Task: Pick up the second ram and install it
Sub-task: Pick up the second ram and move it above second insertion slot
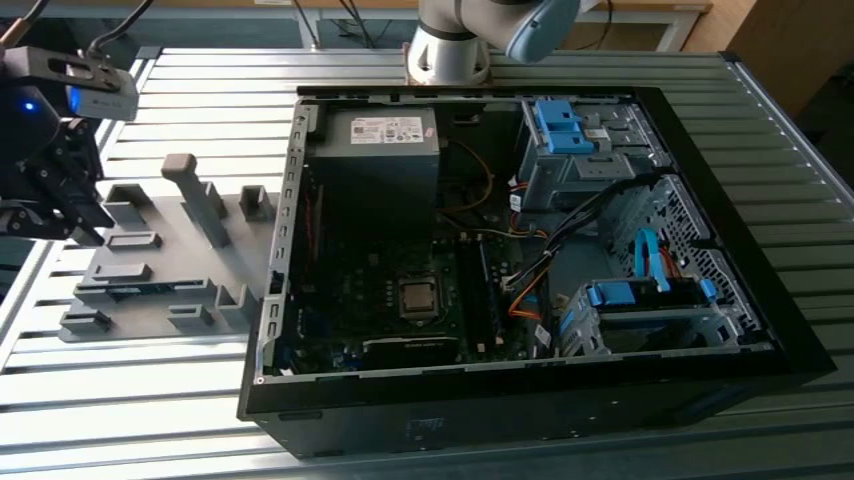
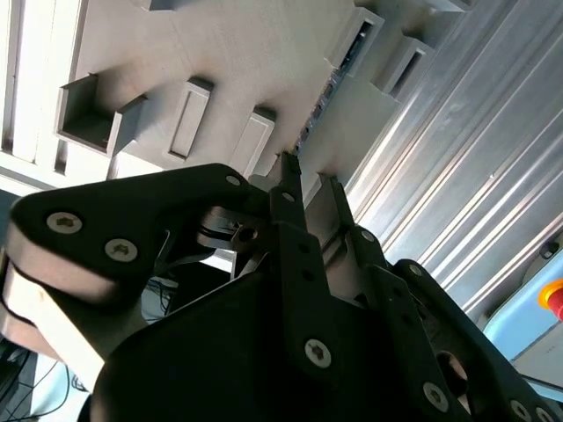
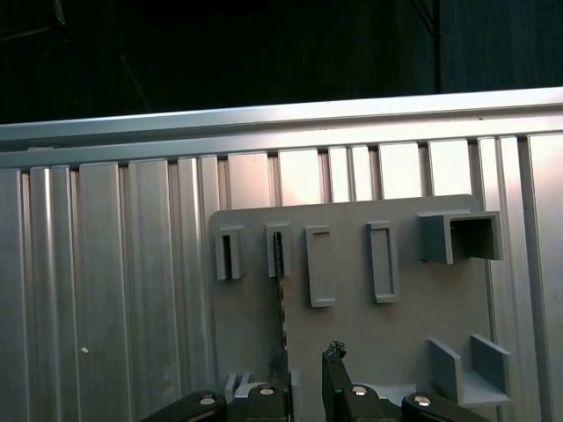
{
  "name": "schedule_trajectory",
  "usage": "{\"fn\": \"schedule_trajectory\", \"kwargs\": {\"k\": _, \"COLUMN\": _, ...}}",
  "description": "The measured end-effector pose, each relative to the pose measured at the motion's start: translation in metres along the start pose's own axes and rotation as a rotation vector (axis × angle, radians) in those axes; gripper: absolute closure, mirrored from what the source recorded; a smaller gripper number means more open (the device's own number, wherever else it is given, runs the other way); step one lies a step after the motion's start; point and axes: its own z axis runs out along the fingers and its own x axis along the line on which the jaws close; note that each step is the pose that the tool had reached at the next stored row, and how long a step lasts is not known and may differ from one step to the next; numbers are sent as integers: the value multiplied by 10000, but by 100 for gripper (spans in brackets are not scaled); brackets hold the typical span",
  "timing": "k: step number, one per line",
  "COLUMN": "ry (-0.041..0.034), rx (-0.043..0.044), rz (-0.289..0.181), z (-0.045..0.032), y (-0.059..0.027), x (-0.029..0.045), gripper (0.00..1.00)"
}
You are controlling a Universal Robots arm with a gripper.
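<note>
Just over the grey fixture plate (image 3: 405,316), the gripper (image 3: 308,362) hovers, fingers (image 3: 334,362) a little apart and empty; the second ram (image 3: 281,299) stands on edge in a slot near them.

My gripper (image 3: 306,382) points straight down, fingers (image 3: 335,362) parted by a narrow gap. My arm's base (image 1: 451,50) stands well apart from it.

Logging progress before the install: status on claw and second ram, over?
Claw open, aimed at grey fixture plate. Second ram on edge in fixture slot, ungripped. Fixture blocks close beside it.
</note>
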Motion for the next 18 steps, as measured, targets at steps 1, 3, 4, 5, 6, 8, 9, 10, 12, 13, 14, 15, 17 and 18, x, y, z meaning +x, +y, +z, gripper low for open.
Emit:
{"fn": "schedule_trajectory", "kwargs": {"k": 1, "ry": 0, "rx": 0, "rz": -1, "z": 4, "y": 0, "x": 2, "gripper": 70}}
{"fn": "schedule_trajectory", "kwargs": {"k": 3, "ry": -1, "rx": 1, "rz": -5, "z": 15, "y": 0, "x": 6, "gripper": 70}}
{"fn": "schedule_trajectory", "kwargs": {"k": 4, "ry": -1, "rx": 0, "rz": -8, "z": 21, "y": -1, "x": 9, "gripper": 70}}
{"fn": "schedule_trajectory", "kwargs": {"k": 5, "ry": 0, "rx": 0, "rz": -10, "z": 27, "y": -1, "x": 11, "gripper": 70}}
{"fn": "schedule_trajectory", "kwargs": {"k": 6, "ry": 0, "rx": 0, "rz": -13, "z": 34, "y": -2, "x": 14, "gripper": 70}}
{"fn": "schedule_trajectory", "kwargs": {"k": 8, "ry": 0, "rx": 0, "rz": -17, "z": 47, "y": -2, "x": 20, "gripper": 70}}
{"fn": "schedule_trajectory", "kwargs": {"k": 9, "ry": 0, "rx": 0, "rz": -20, "z": 53, "y": -3, "x": 23, "gripper": 70}}
{"fn": "schedule_trajectory", "kwargs": {"k": 10, "ry": 0, "rx": 0, "rz": -22, "z": 60, "y": -3, "x": 26, "gripper": 70}}
{"fn": "schedule_trajectory", "kwargs": {"k": 12, "ry": -1, "rx": 1, "rz": -25, "z": 75, "y": -4, "x": 31, "gripper": 70}}
{"fn": "schedule_trajectory", "kwargs": {"k": 13, "ry": -1, "rx": 1, "rz": -26, "z": 82, "y": -4, "x": 33, "gripper": 70}}
{"fn": "schedule_trajectory", "kwargs": {"k": 14, "ry": -1, "rx": 1, "rz": -27, "z": 89, "y": -4, "x": 34, "gripper": 70}}
{"fn": "schedule_trajectory", "kwargs": {"k": 15, "ry": 0, "rx": 0, "rz": -28, "z": 96, "y": -4, "x": 35, "gripper": 70}}
{"fn": "schedule_trajectory", "kwargs": {"k": 17, "ry": 0, "rx": -1, "rz": -29, "z": 105, "y": -4, "x": 35, "gripper": 70}}
{"fn": "schedule_trajectory", "kwargs": {"k": 18, "ry": 2, "rx": -2, "rz": -29, "z": 105, "y": -4, "x": 36, "gripper": 70}}
